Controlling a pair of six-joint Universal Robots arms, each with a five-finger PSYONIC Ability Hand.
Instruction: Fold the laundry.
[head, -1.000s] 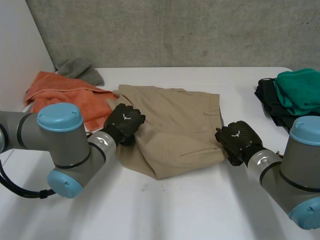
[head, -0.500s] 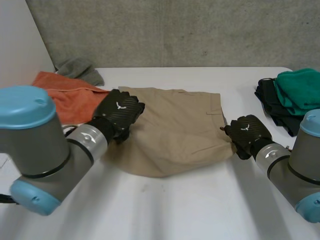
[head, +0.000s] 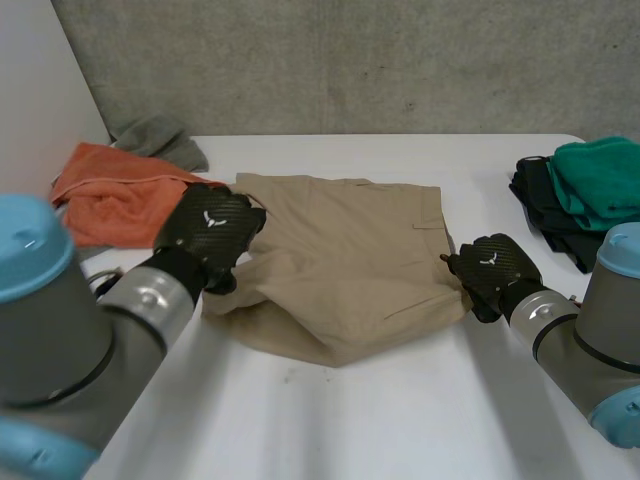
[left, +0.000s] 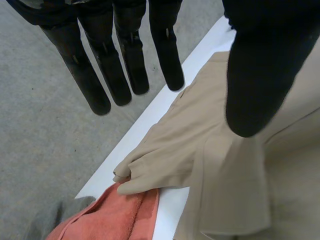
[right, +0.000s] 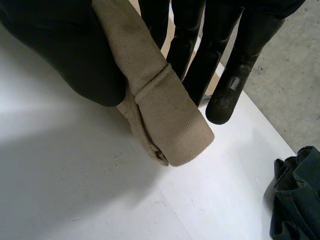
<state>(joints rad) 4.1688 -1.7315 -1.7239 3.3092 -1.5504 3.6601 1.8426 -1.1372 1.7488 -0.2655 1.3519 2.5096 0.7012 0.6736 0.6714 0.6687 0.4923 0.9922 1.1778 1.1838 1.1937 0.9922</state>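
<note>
Our right hand (head: 490, 270) clamps the right edge of the tan shorts (head: 350, 250), likely anchoring the fold; our left hand (head: 212, 232), fingers straight and seemingly empty, hovers at their left edge.

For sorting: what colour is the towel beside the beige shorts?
The towel is orange; the head view shows it best.

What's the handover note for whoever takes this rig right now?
Left hand: open, fingers straight, over the tan shorts' left edge.
Right hand: shut on the shorts' right edge, cloth pinched against its thumb.
Shorts lie mid-table, rumpled at the left; orange towel and grey cloth beyond the left hand; green cloth on a dark pile at far right.
Done: no neat fold yet.
Left: likely fold the shorts, then towel and grey cloth.
</note>
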